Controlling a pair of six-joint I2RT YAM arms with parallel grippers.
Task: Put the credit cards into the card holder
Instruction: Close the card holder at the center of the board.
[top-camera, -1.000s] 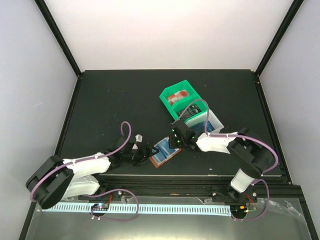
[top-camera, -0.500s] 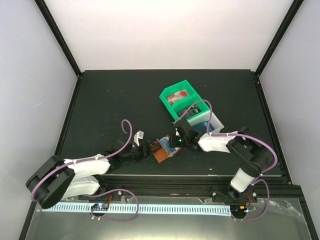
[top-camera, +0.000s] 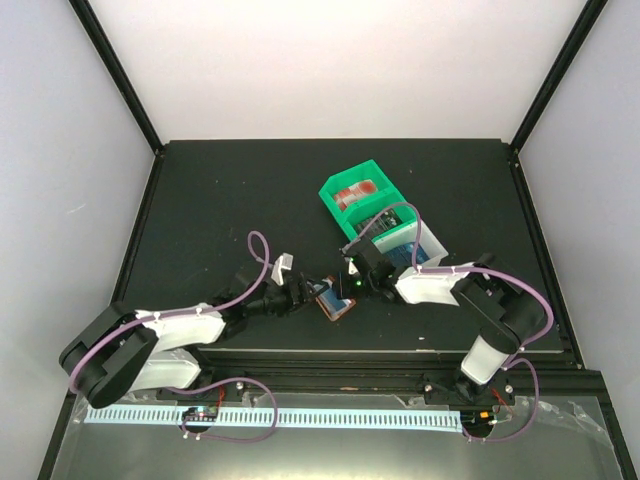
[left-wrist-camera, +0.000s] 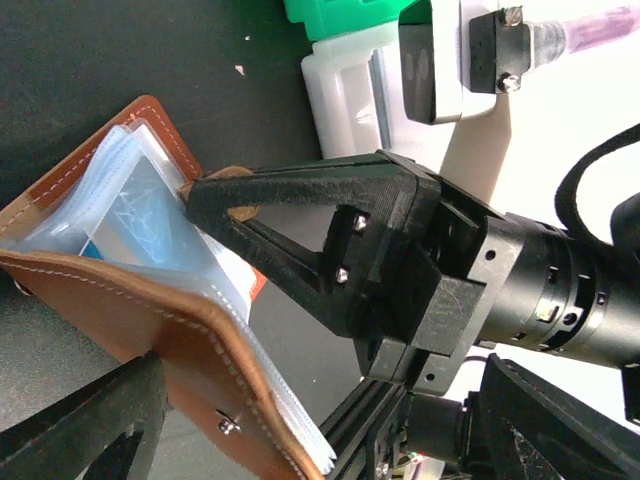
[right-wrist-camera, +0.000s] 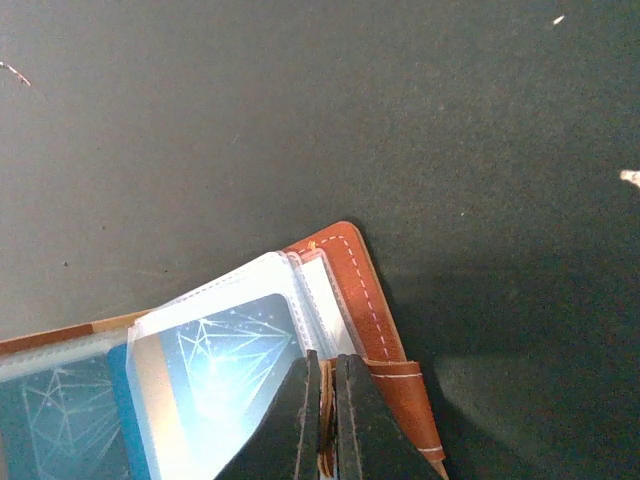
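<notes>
Change: card holder (top-camera: 336, 299), flat and open a second ago, is now half folded and raised.
Right gripper (top-camera: 348, 289): clenched on the holder's brown strap.
Left gripper (top-camera: 306, 296): fingers spread wide, the leather cover lying between them.
Place: holder is kept between both grippers, near the table's (top-camera: 220, 200) front edge.
Blue card (right-wrist-camera: 225, 365): tucked in a clear sleeve.

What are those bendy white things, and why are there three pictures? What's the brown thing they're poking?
Those are two robot arms, a left arm and a right arm, each ending in a two-finger gripper. The wide picture looks down from above. The two close-ups come from small cameras on the wrists. On the black table sit a green bin, a white bin and a brown card holder, open, with blue cards in clear pockets. The right gripper is pinched shut on the card holder's edge. The left gripper is open beside it.
</notes>
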